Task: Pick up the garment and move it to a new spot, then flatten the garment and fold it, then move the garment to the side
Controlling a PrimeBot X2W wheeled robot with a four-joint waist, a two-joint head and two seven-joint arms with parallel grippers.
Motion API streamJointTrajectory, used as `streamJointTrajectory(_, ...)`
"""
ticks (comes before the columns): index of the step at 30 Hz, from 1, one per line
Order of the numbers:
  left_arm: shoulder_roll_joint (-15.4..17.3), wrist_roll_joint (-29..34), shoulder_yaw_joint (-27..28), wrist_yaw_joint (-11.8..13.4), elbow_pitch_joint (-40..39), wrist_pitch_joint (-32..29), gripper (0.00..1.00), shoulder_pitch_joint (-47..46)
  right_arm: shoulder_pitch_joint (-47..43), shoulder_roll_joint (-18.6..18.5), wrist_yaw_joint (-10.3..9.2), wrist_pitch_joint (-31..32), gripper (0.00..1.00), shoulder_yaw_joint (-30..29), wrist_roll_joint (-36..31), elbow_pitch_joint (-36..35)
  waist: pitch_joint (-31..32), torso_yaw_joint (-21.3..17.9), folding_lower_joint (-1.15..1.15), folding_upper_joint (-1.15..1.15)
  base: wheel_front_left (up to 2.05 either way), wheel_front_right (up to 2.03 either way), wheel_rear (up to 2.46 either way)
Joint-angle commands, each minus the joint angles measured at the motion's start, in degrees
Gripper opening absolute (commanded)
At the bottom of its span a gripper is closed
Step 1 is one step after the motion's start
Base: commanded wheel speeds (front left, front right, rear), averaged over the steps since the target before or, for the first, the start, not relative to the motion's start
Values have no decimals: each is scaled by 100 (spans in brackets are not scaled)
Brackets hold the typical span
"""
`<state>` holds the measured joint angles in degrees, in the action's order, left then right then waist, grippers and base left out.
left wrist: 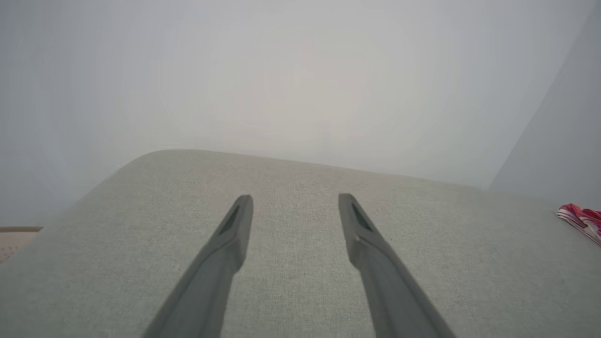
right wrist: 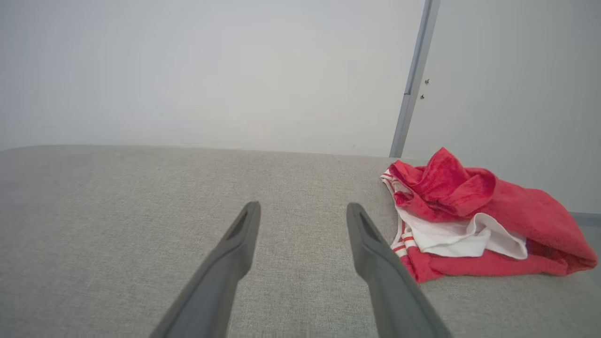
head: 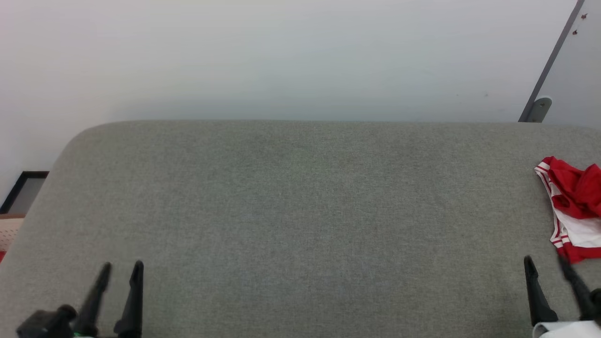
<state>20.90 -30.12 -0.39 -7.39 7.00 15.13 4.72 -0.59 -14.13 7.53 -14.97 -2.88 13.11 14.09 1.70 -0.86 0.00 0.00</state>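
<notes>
The garment point(head: 575, 206) is a crumpled red and white heap at the right edge of the grey cushioned surface point(head: 300, 211), partly cut off by the head view's edge. In the right wrist view the garment point(right wrist: 474, 220) lies just right of my fingers, red cloth bunched over a white sleeve with striped trim. My right gripper point(head: 544, 265) stands open just below the heap, nothing between its fingers. My left gripper point(head: 123, 268) stands open at the lower left, far from the garment. The left wrist view catches the garment point(left wrist: 582, 220) at its right edge.
A pale wall rises behind the surface. A grey door frame point(head: 549, 65) with a hinge stands at the back right. A beige basket corner point(head: 9, 232) and a dark framed panel point(head: 23, 190) sit beyond the surface's left edge.
</notes>
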Motion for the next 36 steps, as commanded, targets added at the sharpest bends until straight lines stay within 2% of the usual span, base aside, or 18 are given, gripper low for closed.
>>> streamJointTrajectory(1, -24, -14, -7, 0, 20, -2, 0, 4, 1, 18, 1, 6, 0, -2, 7, 27, 0, 0, 0, 0, 0, 0, 0)
streamJointTrajectory(4, -156, -87, -51, 1, 149, -27, 0, 56, -16, 105, 1, 55, 0, -19, 93, 165, -1, 0, 0, 0, 0, 0, 0)
streamJointTrajectory(20, -490, -1396, 100, -2, 261, -470, 0, -201, 137, 316, 0, 500, 0, -97, 1754, 112, -25, 11, 0, 0, 0, 0, 0)
streamJointTrajectory(36, -772, -2475, 229, -4, 353, -841, 0, -412, 267, 494, -1, 862, 0, -156, 3129, 75, -49, 22, 0, 0, 0, 0, 0)
